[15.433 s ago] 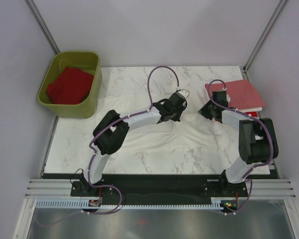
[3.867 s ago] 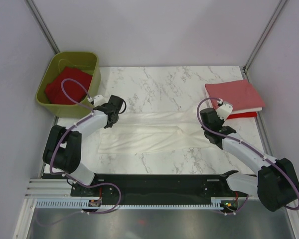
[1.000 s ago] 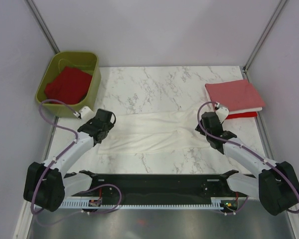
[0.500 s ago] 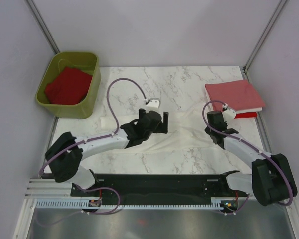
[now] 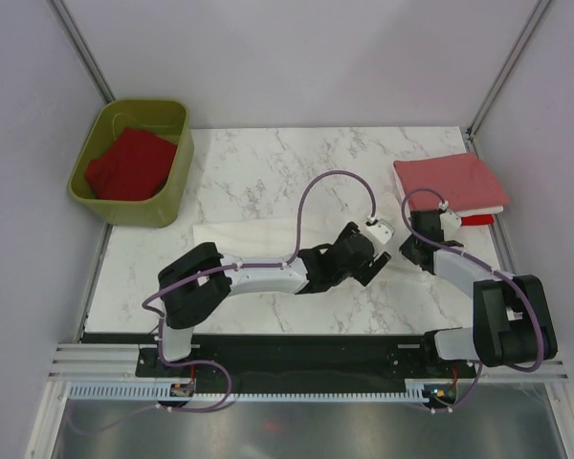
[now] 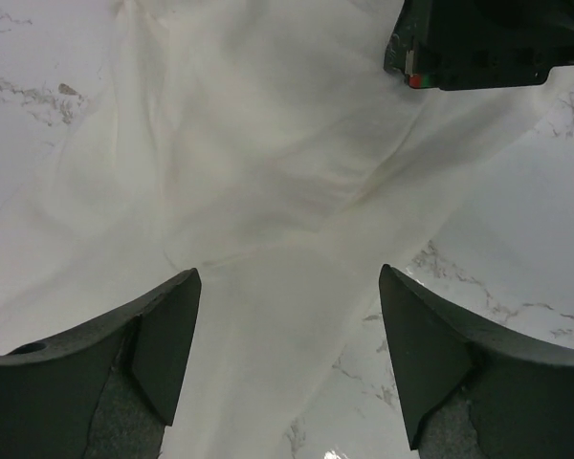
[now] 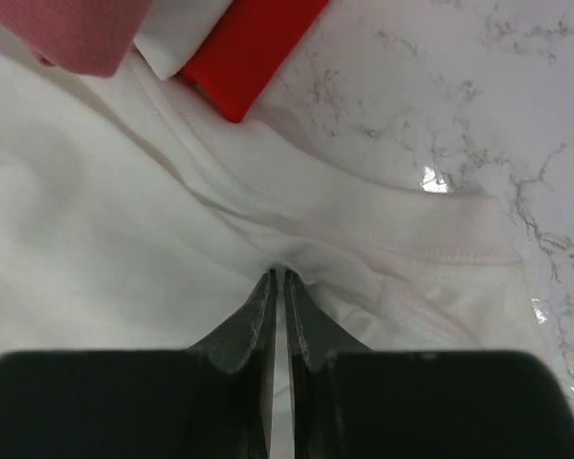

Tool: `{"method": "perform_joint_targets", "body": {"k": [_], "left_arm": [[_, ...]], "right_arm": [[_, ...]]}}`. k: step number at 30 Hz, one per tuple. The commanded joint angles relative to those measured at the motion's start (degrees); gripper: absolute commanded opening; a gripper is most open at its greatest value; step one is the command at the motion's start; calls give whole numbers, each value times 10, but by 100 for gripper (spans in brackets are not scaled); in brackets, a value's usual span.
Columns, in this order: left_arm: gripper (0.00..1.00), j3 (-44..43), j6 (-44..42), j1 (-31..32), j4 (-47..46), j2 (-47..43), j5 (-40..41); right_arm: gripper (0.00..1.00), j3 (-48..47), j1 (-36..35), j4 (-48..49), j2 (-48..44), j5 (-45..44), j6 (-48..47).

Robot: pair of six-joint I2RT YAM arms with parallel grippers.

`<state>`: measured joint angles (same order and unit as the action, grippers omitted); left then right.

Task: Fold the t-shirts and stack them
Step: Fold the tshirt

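The right gripper [image 7: 277, 279] has its jaws pinched shut on a pucker of the white cloth t-shirt [image 7: 105, 249], near its stitched edge. The left gripper [image 6: 287, 287] holds its jaws wide and empty over that shirt. Open white marble bench [image 5: 297, 163] lies beyond the shirt's far edge.

A white t-shirt [image 5: 253, 233] lies flat and wrinkly across the middle of the frame, running from the left side over to the right. At the upper right, a salmon pink t-shirt [image 5: 450, 180] sits neatly folded on top of a folded bright red t-shirt [image 5: 476, 220]. Another red t-shirt [image 5: 129, 164] lies bunched up inside the green tub [image 5: 172, 196] at the upper left.
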<state>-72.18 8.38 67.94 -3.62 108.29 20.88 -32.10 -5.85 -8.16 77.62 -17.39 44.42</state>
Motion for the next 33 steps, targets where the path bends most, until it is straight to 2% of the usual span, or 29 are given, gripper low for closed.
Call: {"method": "perform_joint_targets", "body": {"k": [1,4,19,25,29,33], "left_arm": [[80,-45,-82,14,-13,43,11],[75,-80,-112,24,-3,74,34],[70,-190,-143,22,59,179,127],[63,-213,-140,18,72,208,151],[52,-212,-123,11,85,212,151],[52,-198,-105,12,90,197,147]], "right_arm": [[13,0,8,-14,2,17,8],[13,5,12,-12,-11,18,10],[14,13,26,-5,-12,36,10],[14,23,39,4,-18,48,12],[14,27,54,11,-12,67,10],[14,28,57,17,-4,82,8]]}}
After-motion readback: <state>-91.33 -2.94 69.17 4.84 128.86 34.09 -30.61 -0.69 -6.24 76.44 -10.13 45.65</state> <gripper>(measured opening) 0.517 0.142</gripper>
